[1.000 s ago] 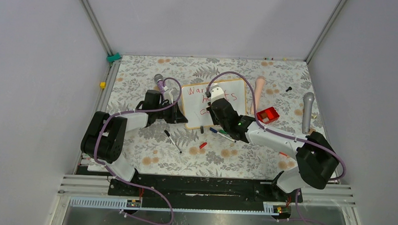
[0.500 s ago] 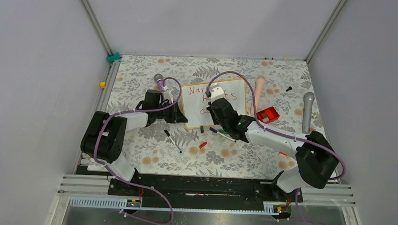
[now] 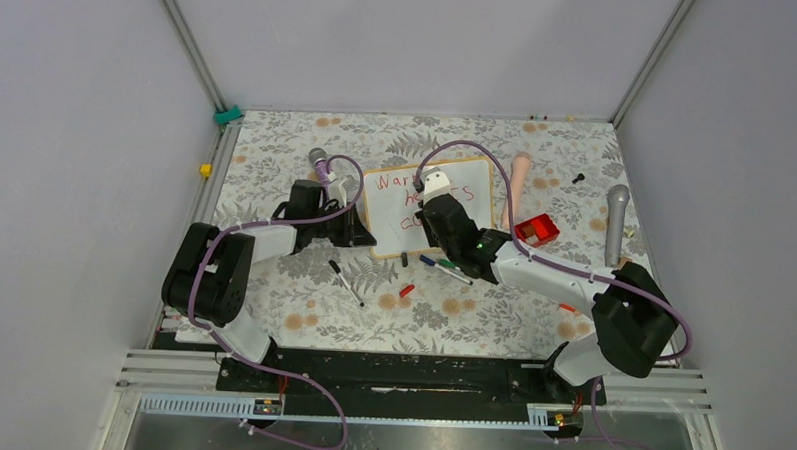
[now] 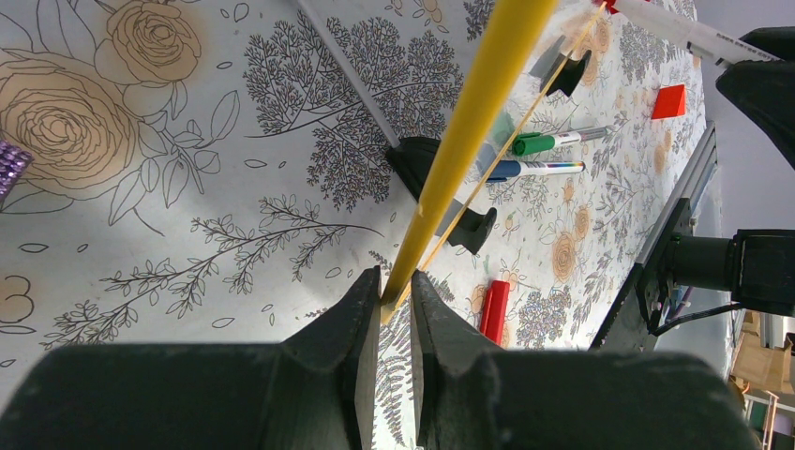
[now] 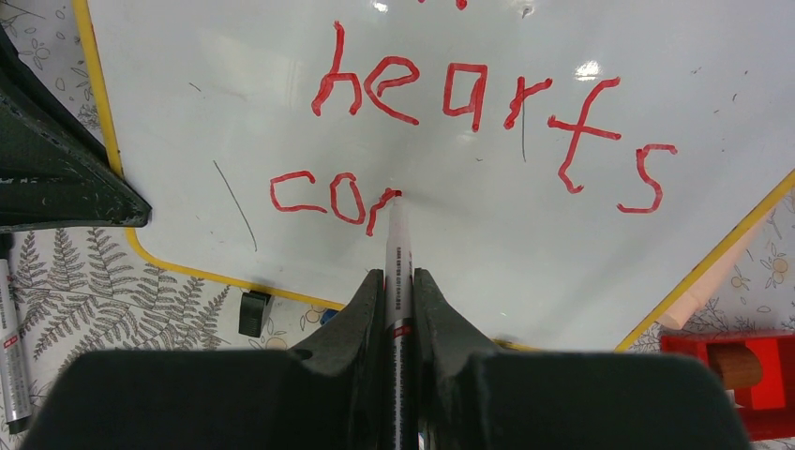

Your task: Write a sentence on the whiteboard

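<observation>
**At the whiteboard: one arm pins the frame, the other writes**

From above, the left arm lies low and reaches to the left edge of the whiteboard (image 3: 383, 216), where the left gripper (image 3: 348, 223) meets the frame. The right arm stretches in over the board's near edge with its wrist bent above the middle. The right gripper (image 3: 427, 214) therefore hides most of the sentence (image 3: 391, 182); only "War" and a few stray letters show. Neither pair of jaws can be read from here.

Seen from the left wrist, the whiteboard (image 4: 478, 103) stands edge-on, its written face out of sight. The left gripper (image 4: 394, 291) is drawn narrow, nipping the yellow frame. Beyond the frame lie a green marker (image 4: 544, 142), a blue marker (image 4: 534, 169) and a red cap (image 4: 494, 309).

The right wrist view shows the right gripper (image 5: 398, 281) clamped on a red marker (image 5: 397, 244). Its tip touches the whiteboard (image 5: 234, 94) at an unfinished letter after "co". The sentence (image 5: 469, 103) reads "hearts" above that, and the top line is cut off.
</observation>
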You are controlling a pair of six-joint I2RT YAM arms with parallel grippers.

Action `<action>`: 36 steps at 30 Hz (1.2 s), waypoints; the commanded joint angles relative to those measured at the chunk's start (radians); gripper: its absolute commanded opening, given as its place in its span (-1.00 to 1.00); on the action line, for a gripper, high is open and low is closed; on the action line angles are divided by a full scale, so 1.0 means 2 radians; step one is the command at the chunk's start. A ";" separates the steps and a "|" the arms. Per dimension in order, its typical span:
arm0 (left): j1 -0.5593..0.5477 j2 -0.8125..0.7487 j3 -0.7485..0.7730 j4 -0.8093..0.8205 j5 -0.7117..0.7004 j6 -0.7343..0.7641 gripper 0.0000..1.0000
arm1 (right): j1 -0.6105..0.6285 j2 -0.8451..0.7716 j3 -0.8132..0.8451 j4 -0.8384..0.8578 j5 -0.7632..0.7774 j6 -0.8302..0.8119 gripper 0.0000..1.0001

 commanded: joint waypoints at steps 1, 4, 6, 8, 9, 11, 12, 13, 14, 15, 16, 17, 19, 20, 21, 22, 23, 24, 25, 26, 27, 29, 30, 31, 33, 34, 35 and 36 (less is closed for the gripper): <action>0.005 0.003 0.018 0.011 -0.015 0.007 -1.00 | -0.011 0.001 0.018 0.000 0.023 -0.003 -1.00; 0.005 0.003 0.018 0.010 -0.015 0.008 -1.00 | -0.011 -0.001 0.014 -0.001 0.023 -0.002 -1.00; 0.005 0.002 0.018 0.011 -0.015 0.008 -1.00 | -0.011 -0.002 0.012 -0.001 0.024 -0.003 -1.00; 0.004 0.003 0.018 0.010 -0.015 0.008 -1.00 | -0.011 -0.005 0.010 -0.002 0.025 -0.004 -1.00; 0.005 0.003 0.018 0.010 -0.016 0.008 -1.00 | -0.012 -0.006 0.009 -0.002 0.027 -0.004 -1.00; 0.005 0.002 0.017 0.010 -0.016 0.008 -1.00 | -0.013 -0.009 0.007 -0.001 0.027 -0.004 -1.00; 0.004 0.003 0.017 0.010 -0.016 0.008 -1.00 | -0.014 -0.010 0.006 -0.002 0.027 -0.004 -1.00; 0.005 0.003 0.018 0.010 -0.016 0.008 -1.00 | -0.015 -0.010 0.006 -0.003 0.027 -0.004 -1.00; 0.005 0.003 0.017 0.010 -0.016 0.008 -1.00 | -0.015 -0.012 0.005 -0.003 0.027 -0.004 -1.00; 0.004 0.003 0.018 0.010 -0.016 0.008 -1.00 | -0.015 -0.013 0.004 -0.003 0.027 -0.004 -1.00; 0.004 0.003 0.018 0.010 -0.016 0.008 -1.00 | -0.015 -0.014 0.003 -0.003 0.026 -0.004 -1.00; 0.004 0.002 0.018 0.010 -0.016 0.008 -1.00 | -0.015 -0.014 0.003 -0.003 0.025 -0.004 -1.00; 0.004 0.003 0.018 0.010 -0.016 0.008 -1.00 | -0.015 -0.014 0.002 -0.005 0.022 -0.002 -1.00; 0.005 0.003 0.018 0.010 -0.016 0.008 -1.00 | -0.015 -0.015 0.001 -0.006 0.020 -0.002 -1.00; 0.004 0.003 0.018 0.010 -0.017 0.008 -1.00 | -0.015 -0.015 0.001 -0.007 0.018 -0.001 -1.00; 0.005 0.003 0.018 0.010 -0.017 0.008 -1.00 | -0.015 -0.015 0.000 -0.008 0.015 0.000 -1.00; 0.005 0.002 0.018 0.010 -0.016 0.008 -1.00 | -0.015 -0.015 -0.001 -0.009 0.013 0.002 -1.00; 0.004 0.003 0.018 0.010 -0.016 0.008 -1.00 | -0.015 -0.015 -0.002 -0.011 0.010 0.003 -1.00; 0.004 0.002 0.018 0.010 -0.016 0.008 -1.00 | -0.015 -0.014 -0.002 -0.013 0.007 0.004 -1.00; 0.004 0.003 0.018 0.010 -0.016 0.008 -1.00 | -0.015 -0.014 -0.002 -0.015 0.005 0.005 -1.00; 0.004 0.003 0.018 0.010 -0.016 0.008 -1.00 | -0.015 -0.014 -0.003 -0.017 0.001 0.006 -1.00; 0.005 0.003 0.017 0.010 -0.016 0.008 -1.00 | -0.015 -0.013 -0.003 -0.019 -0.003 0.007 -1.00; 0.005 0.003 0.017 0.010 -0.016 0.008 -1.00 | -0.015 -0.013 -0.003 -0.019 -0.004 0.008 -1.00; 0.004 0.003 0.017 0.010 -0.017 0.008 -1.00 | -0.015 -0.013 -0.004 -0.019 -0.004 0.008 -1.00; 0.005 0.002 0.017 0.010 -0.016 0.008 -1.00 | -0.015 -0.016 -0.006 -0.034 -0.007 0.009 -1.00; 0.004 0.003 0.017 0.010 -0.016 0.008 -1.00 | -0.015 -0.017 -0.007 -0.036 -0.010 0.009 -1.00; 0.004 0.002 0.017 0.010 -0.016 0.008 -1.00 | -0.015 -0.019 -0.009 -0.036 -0.012 0.011 -1.00; 0.005 0.003 0.017 0.010 -0.016 0.008 -1.00 | -0.015 -0.019 -0.010 -0.038 -0.014 0.012 -1.00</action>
